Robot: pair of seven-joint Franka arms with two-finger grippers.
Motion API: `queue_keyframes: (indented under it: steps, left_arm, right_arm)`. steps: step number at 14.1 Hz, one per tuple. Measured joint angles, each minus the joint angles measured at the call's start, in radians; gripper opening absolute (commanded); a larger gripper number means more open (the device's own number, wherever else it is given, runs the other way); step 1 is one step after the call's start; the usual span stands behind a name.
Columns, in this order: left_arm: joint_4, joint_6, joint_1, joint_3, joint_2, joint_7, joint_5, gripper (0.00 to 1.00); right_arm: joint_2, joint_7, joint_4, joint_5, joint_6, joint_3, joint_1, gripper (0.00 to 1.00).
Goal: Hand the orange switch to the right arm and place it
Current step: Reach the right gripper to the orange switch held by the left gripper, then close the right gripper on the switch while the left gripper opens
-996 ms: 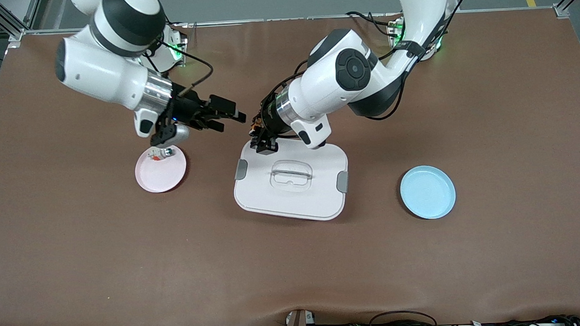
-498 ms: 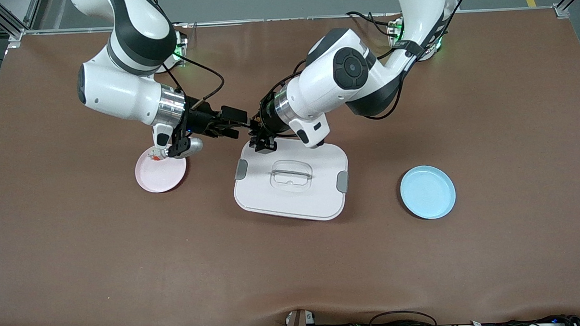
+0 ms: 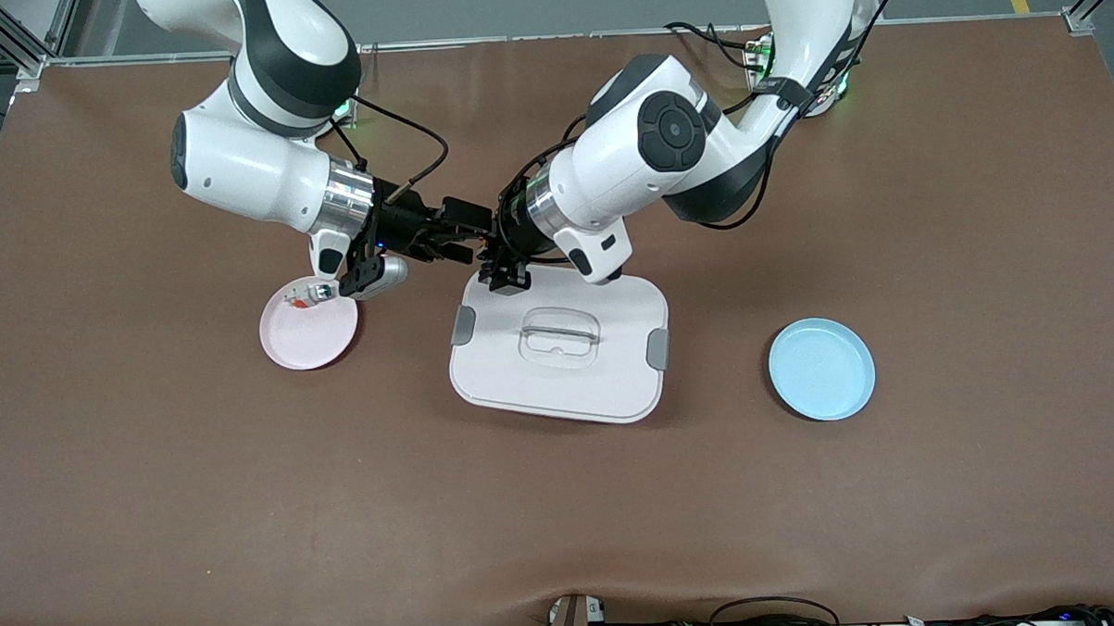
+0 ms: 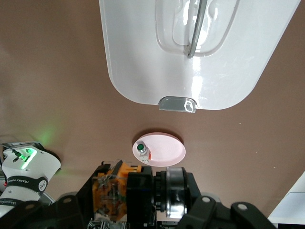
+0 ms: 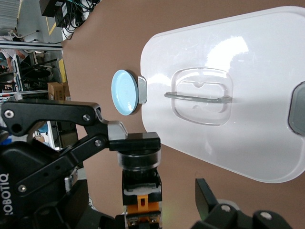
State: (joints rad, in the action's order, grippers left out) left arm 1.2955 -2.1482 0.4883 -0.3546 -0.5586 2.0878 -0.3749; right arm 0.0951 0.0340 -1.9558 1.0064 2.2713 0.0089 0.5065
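The orange switch (image 4: 112, 193) has an orange body, a black middle and a round end (image 5: 138, 160). My left gripper (image 4: 138, 202) is shut on it end to end, one of its fingers (image 5: 143, 140) pressing the round end. My right gripper (image 5: 141, 195) is open, with a finger (image 5: 205, 193) on either side of the switch and a gap showing. In the front view the two hands meet above the table: the right gripper (image 3: 462, 235) comes from the pink plate's end, and the left gripper (image 3: 506, 267) hangs over the white lid's edge. The switch is mostly hidden between them there.
A pink plate (image 3: 309, 340) holding a white-and-clear part with a green cap (image 3: 306, 294) lies under the right wrist. A white lid with a clear handle (image 3: 559, 378) lies mid-table. A blue plate (image 3: 821, 369) sits toward the left arm's end.
The right arm has swung toward the left gripper, bringing its open fingers around the held switch. The left arm has hardly moved.
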Motion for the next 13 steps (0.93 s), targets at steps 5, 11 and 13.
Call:
queue_keyframes:
  steps: [5,11,13]
  left_arm:
    - [0.000,0.000,0.005,0.000,-0.002,0.000,0.000,0.00]
    - [-0.002,0.012,0.002,0.002,-0.002,-0.001,0.000,1.00]
    - [-0.010,0.049,-0.007,0.004,0.003,-0.014,0.038,1.00]
  right_arm:
    - [0.010,0.000,0.001,0.005,0.000,-0.001,0.002,0.00]
    - [0.016,-0.001,0.007,0.013,0.002,-0.002,0.006,0.00]
    - [0.022,-0.001,0.007,0.013,0.002,-0.002,0.011,0.00]
